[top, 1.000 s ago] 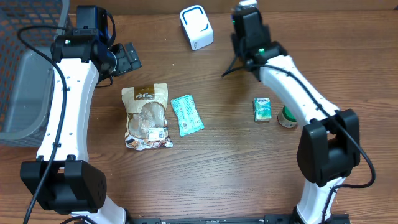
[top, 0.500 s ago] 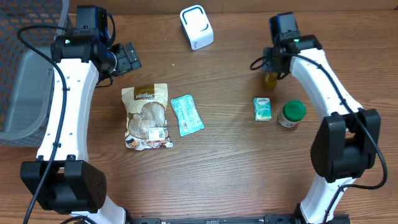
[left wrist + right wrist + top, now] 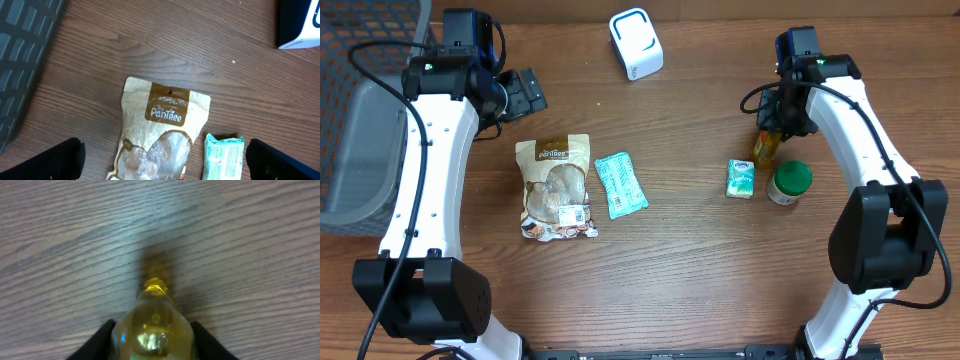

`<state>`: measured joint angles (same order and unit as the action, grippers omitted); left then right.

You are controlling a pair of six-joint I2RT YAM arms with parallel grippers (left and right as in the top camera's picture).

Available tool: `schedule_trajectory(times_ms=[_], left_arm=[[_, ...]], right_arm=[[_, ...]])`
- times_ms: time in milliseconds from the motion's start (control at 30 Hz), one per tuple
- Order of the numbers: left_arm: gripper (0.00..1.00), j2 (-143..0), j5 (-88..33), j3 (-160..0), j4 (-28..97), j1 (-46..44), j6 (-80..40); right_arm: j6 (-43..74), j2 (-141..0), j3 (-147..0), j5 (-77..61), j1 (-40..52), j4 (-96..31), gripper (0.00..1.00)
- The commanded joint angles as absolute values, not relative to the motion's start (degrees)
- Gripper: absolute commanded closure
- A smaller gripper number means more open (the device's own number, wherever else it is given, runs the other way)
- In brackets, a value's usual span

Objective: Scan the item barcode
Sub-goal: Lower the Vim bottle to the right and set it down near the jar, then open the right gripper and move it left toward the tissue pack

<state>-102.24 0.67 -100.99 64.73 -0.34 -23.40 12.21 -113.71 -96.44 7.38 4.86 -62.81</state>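
You are looking at a mock shop checkout in a robot lab: two robot arms (image 3: 425, 170) are reaching over a wooden desk (image 3: 700, 270) carrying a white scanner (image 3: 636, 44) and a snack pouch (image 3: 556, 187), a grey basket (image 3: 360, 120) sitting alongside.

Wooden table (image 3: 700, 270), pouch (image 3: 557, 187), packet (image 3: 620, 185), carton (image 3: 741, 178), jar (image 3: 788, 183)

The left gripper (image 3: 532, 92) gapes wide, right gripper (image 3: 152, 342) pointing down.
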Motion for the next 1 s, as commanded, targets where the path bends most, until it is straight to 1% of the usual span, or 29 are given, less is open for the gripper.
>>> schedule_trajectory(times_ms=[0, 67, 133, 233, 333, 467, 500, 667, 800, 967], left_arm=[[0.0, -101.6, 0.6, -102.0, 64.7, -0.4, -22.7], [0.0, -101.6, 0.6, -102.0, 64.7, -0.4, -22.7], [0.0, -101.6, 0.6, -102.0, 64.7, -0.4, -22.7], [0.0, -101.6, 0.6, -102.0, 64.7, -0.4, -22.7], [0.0, -101.6, 0.6, -102.0, 64.7, -0.4, -22.7], [0.0, -101.6, 0.6, -102.0, 64.7, -0.4, -22.7], [0.0, -101.6, 0.6, -102.0, 64.7, -0.4, -22.7], [0.0, -101.6, 0.6, -102.0, 64.7, -0.4, -22.7], [0.0, -101.6, 0.6, -102.0, 64.7, -0.4, -22.7], [0.0, -101.6, 0.6, -102.0, 64.7, -0.4, -22.7]], right_arm=[[12.4, -111.0, -98.0, 6.8, 4.8, -63.4, 0.25], [12.2, -111.0, -98.0, 6.8, 4.8, -63.4, 0.16], [12.2, -111.0, -98.0, 7.7, 4.8, -62.6, 0.11], [12.1, -110.6, -98.3, 10.8, 4.8, -59.0, 0.1], [11.7, -110.1, -99.3, 9.8, 4.8, -55.5, 0.09], [11.5, -109.8, -101.9, 1.6, 5.5, -51.6, 0.09], [11.5, -109.8, -102.3, -0.2, 5.6, -51.0, 0.0], [11.6, -109.8, -103.6, -4.3, 7.5, -50.2, 0.0], [11.7, -110.0, -103.4, -10.2, 10.5, -51.3, 0.0], [12.4, -110.3, -102.7, -10.4, 16.1, -54.7, 0.0]])
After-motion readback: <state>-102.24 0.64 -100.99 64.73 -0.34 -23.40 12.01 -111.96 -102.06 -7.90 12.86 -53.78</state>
